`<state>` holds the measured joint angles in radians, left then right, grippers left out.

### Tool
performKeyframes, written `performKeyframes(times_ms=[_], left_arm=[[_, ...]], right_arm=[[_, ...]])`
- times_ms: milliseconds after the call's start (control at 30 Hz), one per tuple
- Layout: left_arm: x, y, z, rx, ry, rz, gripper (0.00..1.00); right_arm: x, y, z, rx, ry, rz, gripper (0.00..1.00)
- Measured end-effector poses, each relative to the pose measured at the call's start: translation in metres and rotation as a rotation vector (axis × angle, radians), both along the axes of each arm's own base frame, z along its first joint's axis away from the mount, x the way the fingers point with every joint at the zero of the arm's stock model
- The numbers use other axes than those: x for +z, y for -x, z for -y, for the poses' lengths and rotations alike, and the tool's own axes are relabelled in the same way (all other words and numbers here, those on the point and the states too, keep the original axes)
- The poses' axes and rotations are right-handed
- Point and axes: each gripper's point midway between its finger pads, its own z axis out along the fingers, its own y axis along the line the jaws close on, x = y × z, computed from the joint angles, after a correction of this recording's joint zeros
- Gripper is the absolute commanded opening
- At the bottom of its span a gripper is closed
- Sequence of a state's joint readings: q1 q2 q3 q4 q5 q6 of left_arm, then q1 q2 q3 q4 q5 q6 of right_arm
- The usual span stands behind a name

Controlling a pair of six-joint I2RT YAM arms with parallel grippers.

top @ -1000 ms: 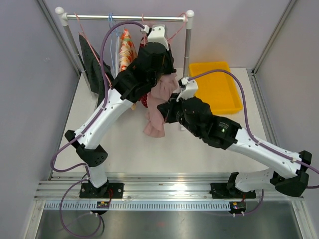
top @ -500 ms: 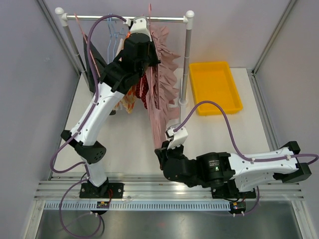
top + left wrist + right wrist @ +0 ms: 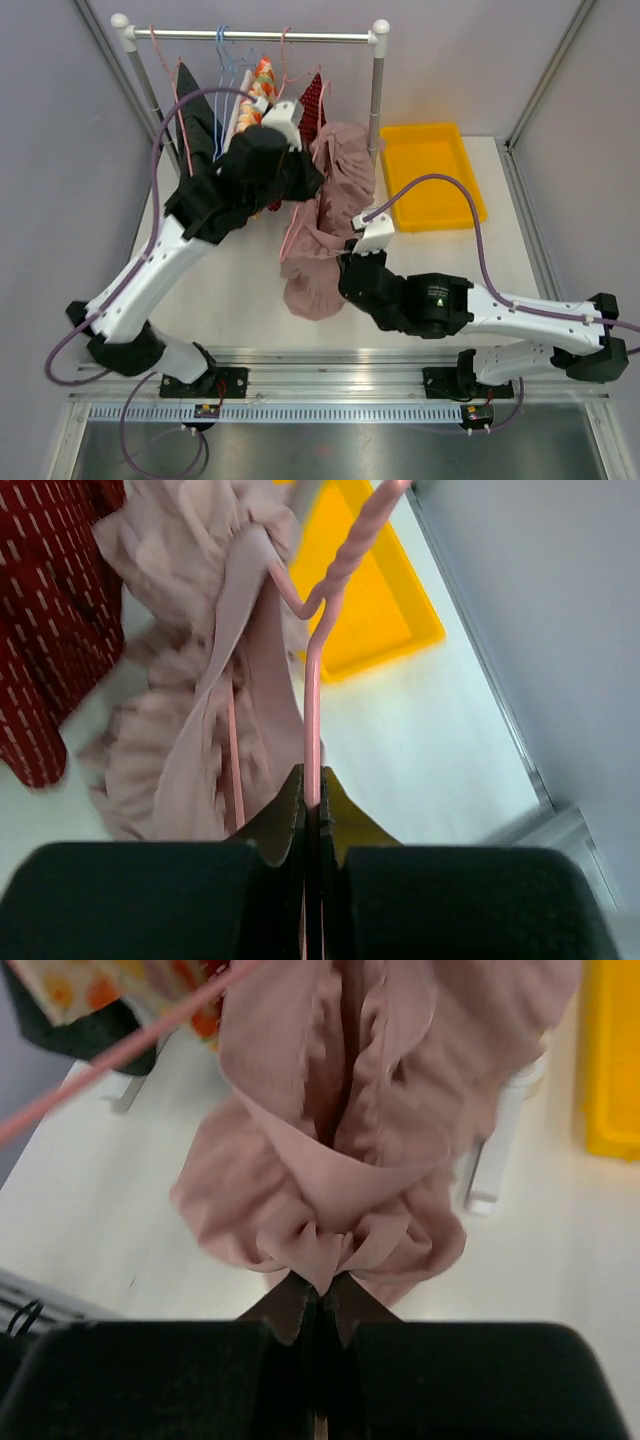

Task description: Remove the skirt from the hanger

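Observation:
The pink ruffled skirt (image 3: 335, 195) hangs from a pink wire hanger (image 3: 312, 695), held off the rail in front of the rack. My left gripper (image 3: 308, 178) is shut on the hanger's wire, as the left wrist view (image 3: 312, 788) shows, with the skirt (image 3: 195, 710) to the left of the wire. My right gripper (image 3: 345, 268) is shut on a bunched fold of the skirt; in the right wrist view (image 3: 320, 1290) the skirt (image 3: 350, 1130) rises above the closed fingers. The hanger wire (image 3: 120, 1048) crosses that view's top left.
A clothes rack (image 3: 260, 36) stands at the back with a black garment (image 3: 190, 110), a patterned one (image 3: 262, 78), a red dotted one (image 3: 312, 95) and a blue hanger (image 3: 222, 60). A yellow tray (image 3: 432, 172) lies to the right. The rack's post foot (image 3: 495, 1150) stands behind the skirt.
The left gripper has come down and forward from the rail with the hanger and skirt. The right gripper has moved down and still grips the skirt.

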<state>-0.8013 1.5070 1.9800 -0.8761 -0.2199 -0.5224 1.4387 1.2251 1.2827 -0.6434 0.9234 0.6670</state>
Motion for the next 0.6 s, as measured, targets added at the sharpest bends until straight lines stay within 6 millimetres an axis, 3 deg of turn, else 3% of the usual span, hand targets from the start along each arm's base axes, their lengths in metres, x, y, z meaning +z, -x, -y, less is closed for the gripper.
performKeyframes(times_ms=[100,200,267,367,467,600], left_arm=[[-0.005,0.053,-0.014,-0.062,0.062,-0.03,0.0],[0.009,0.087,-0.028,-0.097,0.131,-0.032,0.0],[0.022,0.109,-0.028,-0.143,0.181,-0.025,0.0],[0.019,0.145,-0.022,-0.235,0.184,-0.065,0.0],[-0.006,0.175,-0.017,-0.295,0.113,-0.129,0.0],[-0.067,0.194,-0.027,-0.275,-0.038,-0.21,0.0]], right_arm=[[0.008,-0.035,0.02,-0.069,0.012,0.023,0.0],[0.008,-0.059,0.029,-0.103,0.046,0.039,0.0],[0.005,-0.072,0.032,-0.113,0.083,0.044,0.0],[0.005,-0.092,0.04,-0.138,0.147,0.057,0.0],[0.025,-0.118,0.062,-0.199,0.176,0.081,0.0],[0.092,-0.163,0.121,-0.339,0.121,0.151,0.0]])
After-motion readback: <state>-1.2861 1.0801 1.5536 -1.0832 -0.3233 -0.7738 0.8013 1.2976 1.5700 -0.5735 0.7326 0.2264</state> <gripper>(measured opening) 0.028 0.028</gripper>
